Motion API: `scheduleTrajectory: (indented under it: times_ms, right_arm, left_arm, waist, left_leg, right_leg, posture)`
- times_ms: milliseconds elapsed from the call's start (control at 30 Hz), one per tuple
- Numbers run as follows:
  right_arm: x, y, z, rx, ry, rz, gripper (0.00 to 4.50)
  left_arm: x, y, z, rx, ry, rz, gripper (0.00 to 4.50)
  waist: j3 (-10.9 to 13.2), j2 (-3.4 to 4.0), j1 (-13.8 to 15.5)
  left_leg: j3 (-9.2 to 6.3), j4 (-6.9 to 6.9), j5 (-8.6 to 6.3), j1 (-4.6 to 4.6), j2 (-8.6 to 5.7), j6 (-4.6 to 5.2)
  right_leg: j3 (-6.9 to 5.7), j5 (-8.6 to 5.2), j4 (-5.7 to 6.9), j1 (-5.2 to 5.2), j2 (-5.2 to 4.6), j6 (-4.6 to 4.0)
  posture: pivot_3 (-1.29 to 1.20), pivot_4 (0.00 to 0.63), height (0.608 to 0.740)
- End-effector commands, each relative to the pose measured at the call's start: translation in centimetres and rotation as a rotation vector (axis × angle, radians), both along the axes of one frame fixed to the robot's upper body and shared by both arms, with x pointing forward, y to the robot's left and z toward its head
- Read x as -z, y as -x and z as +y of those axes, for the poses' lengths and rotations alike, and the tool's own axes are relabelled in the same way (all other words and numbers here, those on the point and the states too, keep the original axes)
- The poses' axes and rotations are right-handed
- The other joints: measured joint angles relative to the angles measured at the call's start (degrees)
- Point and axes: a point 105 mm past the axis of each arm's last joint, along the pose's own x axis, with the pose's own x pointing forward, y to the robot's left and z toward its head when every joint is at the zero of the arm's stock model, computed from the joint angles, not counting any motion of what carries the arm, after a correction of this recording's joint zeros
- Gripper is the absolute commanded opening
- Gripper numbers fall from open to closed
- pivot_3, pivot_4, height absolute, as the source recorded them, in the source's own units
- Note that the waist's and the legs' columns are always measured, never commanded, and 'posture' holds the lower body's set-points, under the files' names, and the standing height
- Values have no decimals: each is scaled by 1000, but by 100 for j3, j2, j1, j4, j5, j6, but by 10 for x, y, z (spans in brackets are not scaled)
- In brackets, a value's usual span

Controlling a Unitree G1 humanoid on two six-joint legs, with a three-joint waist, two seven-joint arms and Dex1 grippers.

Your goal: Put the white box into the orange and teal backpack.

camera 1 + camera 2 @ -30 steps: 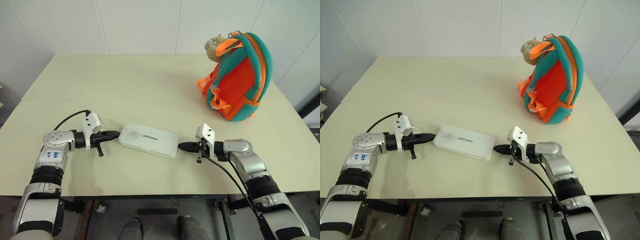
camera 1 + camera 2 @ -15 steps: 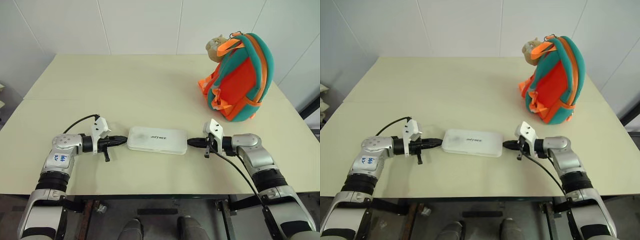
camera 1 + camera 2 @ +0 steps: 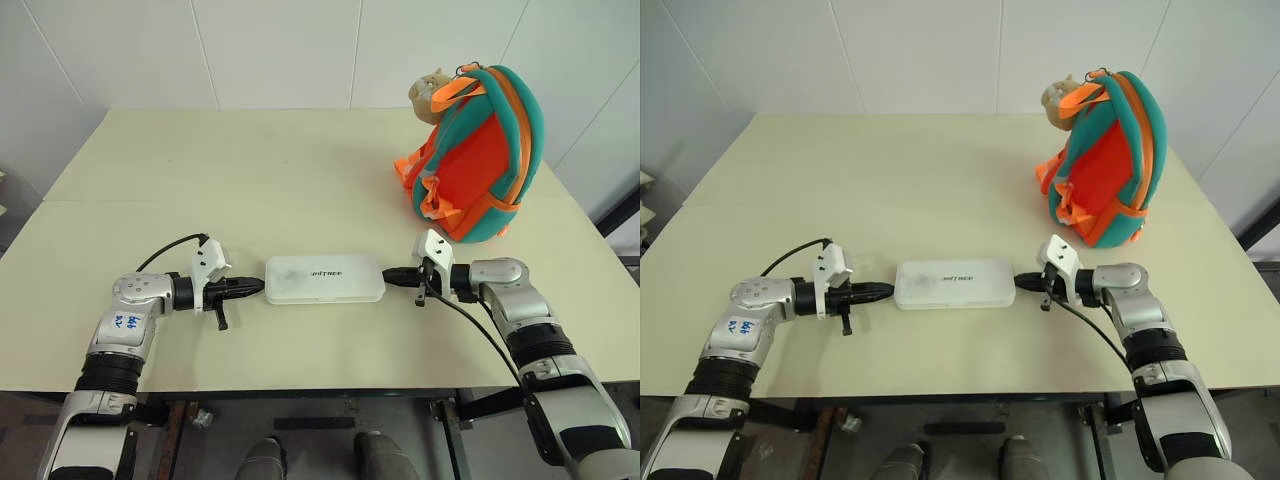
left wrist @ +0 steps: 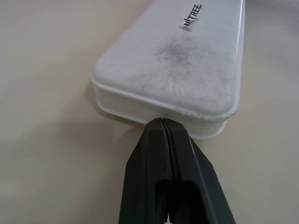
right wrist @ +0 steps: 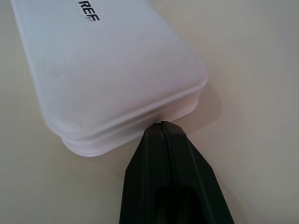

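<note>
The white box [image 3: 324, 279] lies flat on the table near the front edge, its long side running left to right, dark lettering on top. My left gripper [image 3: 257, 287] is shut, its tips pressed against the box's left end [image 4: 159, 105]. At the opposite end my right gripper [image 3: 390, 276] is shut too, tips touching the box's right end [image 5: 140, 116]. The box is squeezed between the two closed grippers. The orange and teal backpack [image 3: 478, 155] stands upright at the back right of the table, a tan plush animal [image 3: 430, 92] at its top.
The cream table [image 3: 250, 180] stretches wide behind the box. Its front edge runs just below my arms. A white wall rises behind the table. Open tabletop lies between the box and the backpack.
Both grippers shifted right with the box pinched between them. The box turned from slanted to level and now lies closer to the backpack.
</note>
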Motion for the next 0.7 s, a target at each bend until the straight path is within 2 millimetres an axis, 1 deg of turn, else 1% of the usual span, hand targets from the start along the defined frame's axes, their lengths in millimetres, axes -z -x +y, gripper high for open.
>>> scheduleTrajectory:
  times_ms: [33,167,300,367,400,433,467,500,567,633,700]
  right_arm:
    - [-20,-5,-3,1,-24,-60,912]
    - [-25,-6,-12,9,-5,-70,2219]
    - [-32,-9,-28,41,39,-73,3645]
    - [-31,-7,-35,43,68,-50,4300]
    - [-31,-5,-38,31,82,-25,4500]
    - [-27,5,-40,-18,99,62,4500]
    - [-26,16,-39,-88,119,89,4500]
    - [-25,20,-40,-109,137,112,4500]
    - [-24,23,-41,-118,170,133,4500]
    - [-24,25,-39,-132,182,146,4500]
    - [-25,25,-34,-138,175,143,4500]
  left_arm:
    - [-17,-1,1,-18,12,-51,886]
    - [-18,0,5,-24,9,-39,2090]
    - [-16,5,18,-41,-7,-12,3358]
    - [-14,9,29,-51,-22,22,3947]
    - [-14,11,34,-54,-20,44,4263]
    - [-14,13,39,-58,-15,71,4452]
    - [-15,14,41,-54,-7,94,4452]
    - [-15,16,42,-49,5,115,4452]
    - [-19,17,43,-54,65,196,4452]
    - [-18,17,45,-80,104,303,4452]
    - [-21,15,40,-92,216,417,4452]
  waist:
    - [0,0,1]
    - [0,0,2]
    - [1,1,-4]
    - [1,1,-11]
    - [1,1,-13]
    - [1,1,-11]
    - [1,2,-10]
    - [2,3,-6]
    - [2,4,-7]
    - [2,3,-9]
    - [2,3,-10]
  left_leg:
    - [0,0,0,0,0,0]
    - [0,-1,0,0,0,0]
    - [0,-4,0,0,0,0]
    - [0,-4,0,0,0,0]
    - [1,-4,0,0,0,0]
    - [0,-5,0,1,0,0]
    - [0,-5,0,0,0,0]
    - [1,-6,0,-1,0,0]
    - [1,-6,-1,-1,0,1]
    - [1,-4,-1,-1,0,2]
    - [1,0,-1,-1,0,2]
  right_leg:
    - [0,0,0,0,0,0]
    - [0,0,-1,0,0,0]
    - [0,0,-4,0,-1,0]
    - [0,0,-6,0,-1,0]
    - [0,0,-5,0,0,0]
    - [0,0,-6,0,0,-1]
    - [0,-1,-6,0,0,-1]
    - [0,-1,-8,0,0,-1]
    - [0,-1,-10,0,0,-1]
    - [0,-1,-8,1,0,-1]
    - [0,-1,-3,1,0,0]
  posture:
    - [0,150,740]
    - [0,150,740]
    - [0,150,740]
    - [0,150,740]
    - [0,150,740]
    - [0,150,740]
    - [0,150,740]
    - [0,150,740]
    - [0,150,740]
    - [0,150,740]
    - [0,150,740]
